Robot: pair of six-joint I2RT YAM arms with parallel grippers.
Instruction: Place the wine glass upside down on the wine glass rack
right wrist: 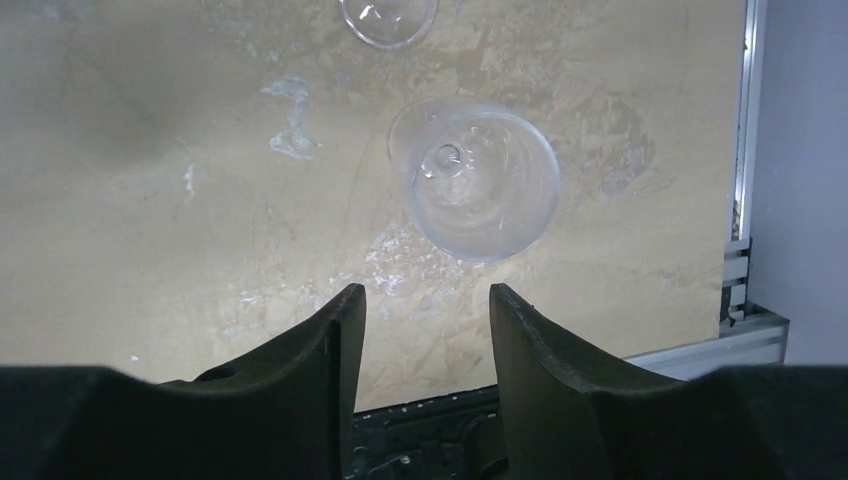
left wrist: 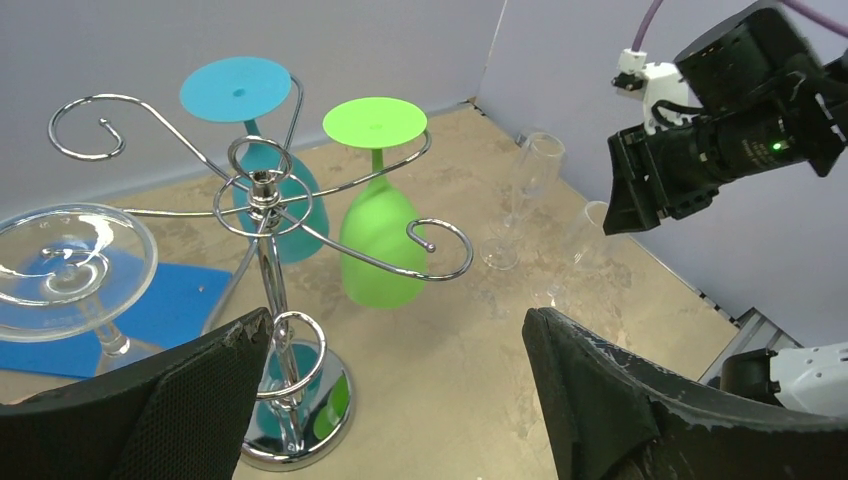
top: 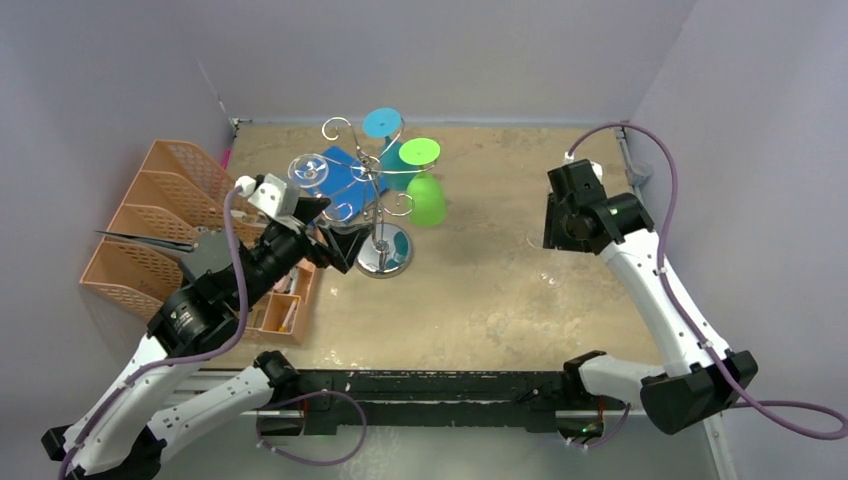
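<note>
- Grey walls enclose a tan, scuffed table [top: 500,290], with both arm bases at its near edge.
- Wine glass [left wrist: 70,270]: clear, hanging upside down on the left-hand scroll arm of the rack. Its foot is uppermost and its stem points down. The bowl is hidden behind the near finger.
- Wine glass rack [left wrist: 268,290]: chrome post on a round shiny base, standing upright on the table left of centre.
- Left gripper [left wrist: 395,330]: jaws spread wide with nothing between them, just beside the rack's upper arms and the hung glass.
- Blue glass [left wrist: 237,90] and green glass [left wrist: 378,240]: both hang inverted on the far arms of the rack, feet uppermost.
- Blue mat [left wrist: 170,300]: lies flat on the table behind the rack.
- Right gripper [right wrist: 425,300]: jaws parted and empty, hovering well apart from the rack on the table's right side.
- Clear glass [right wrist: 475,185]: stands upright on the table below the right gripper, untouched. A second clear glass [right wrist: 390,15] stands near it.
- Orange file tray [top: 150,210]: sits at the left edge of the table.
</note>
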